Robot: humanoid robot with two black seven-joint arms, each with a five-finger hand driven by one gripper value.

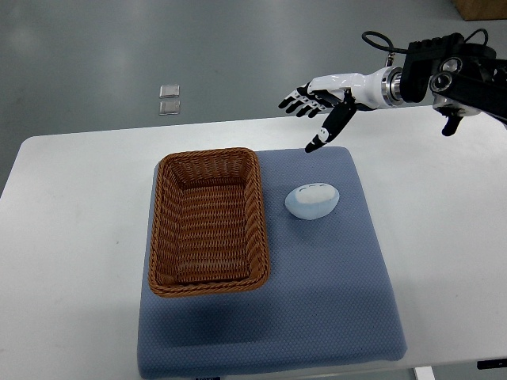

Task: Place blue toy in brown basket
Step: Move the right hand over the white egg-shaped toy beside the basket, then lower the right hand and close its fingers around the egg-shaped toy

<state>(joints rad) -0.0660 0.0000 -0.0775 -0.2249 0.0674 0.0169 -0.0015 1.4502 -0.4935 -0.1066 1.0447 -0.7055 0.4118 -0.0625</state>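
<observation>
While its fingers (299, 98) are spread wide and hold nothing, the right hand (321, 99) hovers above the far edge of the blue mat (341, 293), thumb pointing down. Nearer the camera, the pale blue toy (312, 201) lies on the mat, apart from the hand, just right of the empty brown basket (208, 222). Both rest on the blue mat.

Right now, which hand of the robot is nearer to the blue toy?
The right hand. It hovers open above the far edge of the mat, beyond the blue toy, not touching it. The left hand is out of view.
</observation>
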